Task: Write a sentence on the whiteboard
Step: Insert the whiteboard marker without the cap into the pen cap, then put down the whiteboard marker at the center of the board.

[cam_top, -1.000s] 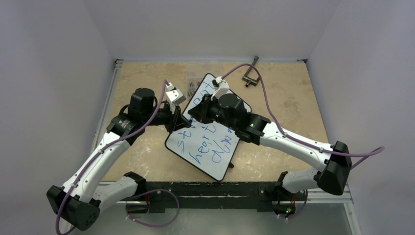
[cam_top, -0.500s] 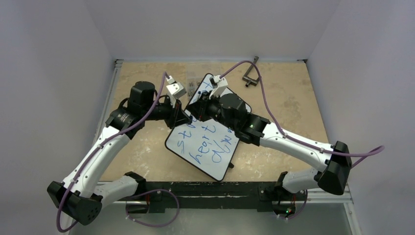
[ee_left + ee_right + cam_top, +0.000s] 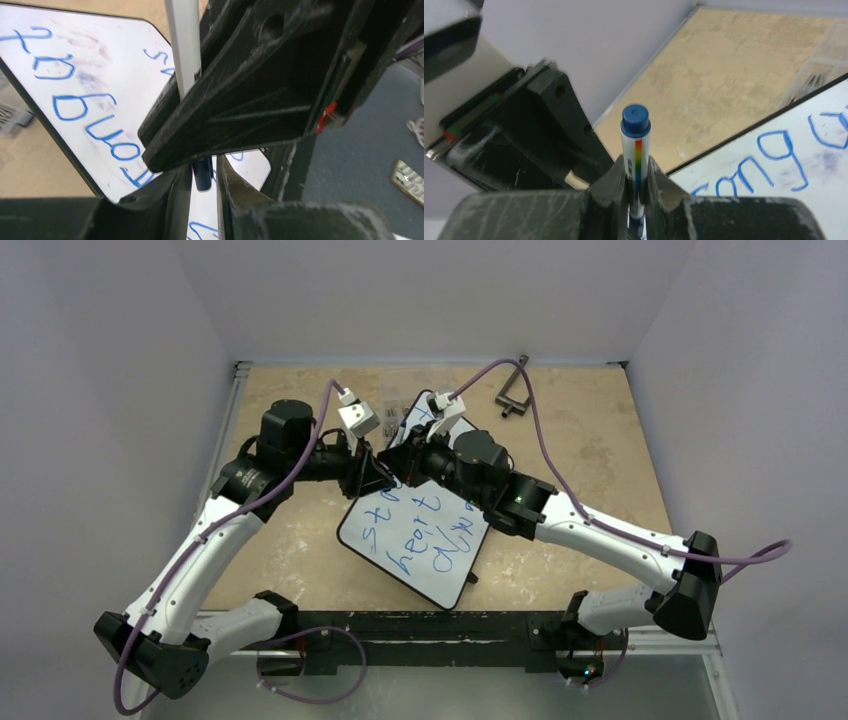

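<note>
Right, count with me: two arms, the left arm (image 3: 205, 545) and the right arm (image 3: 610, 535), one whiteboard (image 3: 435, 585) and one marker (image 3: 634, 145). The whiteboard lies flat in the middle of the table (image 3: 600, 460), turned at an angle, one rounded corner toward the arm bases and its middle hidden under the two wrists. It is white with a thin black frame. The sentence (image 3: 415, 535) is in blue handwriting, and from above I count three stretches of it side by side, the middle one reading "heart". In the left wrist view a faint purple smudge (image 3: 90, 55) sits among the letters. The right gripper (image 3: 635, 172) is clamped on the marker, white barrel with a rainbow stripe, blue end pointing up. The left gripper (image 3: 204, 185) has come right up against it above the board, and the marker's dark lower end sits between its fingers (image 3: 175, 200). Whether they pinch it or merely flank it, I cannot tell. One metal clamp (image 3: 512, 392) lies alone at the far edge, well apart.
</note>
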### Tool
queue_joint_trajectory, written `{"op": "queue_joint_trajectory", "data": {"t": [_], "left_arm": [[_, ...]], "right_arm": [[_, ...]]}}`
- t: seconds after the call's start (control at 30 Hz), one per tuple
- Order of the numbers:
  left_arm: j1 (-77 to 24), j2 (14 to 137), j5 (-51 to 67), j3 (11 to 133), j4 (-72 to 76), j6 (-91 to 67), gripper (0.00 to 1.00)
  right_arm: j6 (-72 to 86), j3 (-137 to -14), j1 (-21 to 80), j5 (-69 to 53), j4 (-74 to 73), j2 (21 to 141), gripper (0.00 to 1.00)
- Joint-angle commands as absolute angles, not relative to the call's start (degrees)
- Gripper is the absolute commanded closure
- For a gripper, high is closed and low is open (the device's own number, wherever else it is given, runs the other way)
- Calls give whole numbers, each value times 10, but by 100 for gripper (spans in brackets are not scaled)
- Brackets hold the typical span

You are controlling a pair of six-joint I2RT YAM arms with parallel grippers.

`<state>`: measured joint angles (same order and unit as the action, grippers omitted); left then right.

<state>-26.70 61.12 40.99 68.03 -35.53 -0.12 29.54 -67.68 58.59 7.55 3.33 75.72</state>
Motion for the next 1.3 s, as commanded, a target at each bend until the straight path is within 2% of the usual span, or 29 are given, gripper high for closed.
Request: {"op": "queue_joint_trajectory", "data": {"t": [0.0, 0.17, 0.43, 0.5, 0.53, 0.6, 0.8, 1.1, 1.27], "left_arm": [[-282, 603, 442, 707, -223, 22, 70], [-282, 590, 424, 698, -240, 37, 54], [-282, 576, 397, 682, -240, 41, 43], [-282, 572, 379, 677, -237, 36, 38], [-282, 572, 372, 676, -237, 35, 22], [-282, 568, 360, 674, -237, 34, 15], [-281, 555, 302, 664, -231, 33, 10], [-281, 557, 233, 666, -242, 31, 10], [-280, 553, 196, 666, -245, 32, 10]], "right_arm": [[344, -696, 630, 22, -9, 780, 100], [335, -718, 630, 79, -50, 773, 100], [321, -753, 629, 185, -118, 769, 100], [319, -761, 628, 222, -142, 767, 100], [319, -765, 626, 239, -156, 767, 100], [320, -773, 619, 268, -184, 765, 100], [324, -769, 570, 324, -265, 752, 100], [323, -696, 484, 381, -339, 721, 100], [325, -647, 431, 362, -340, 719, 100]]}}
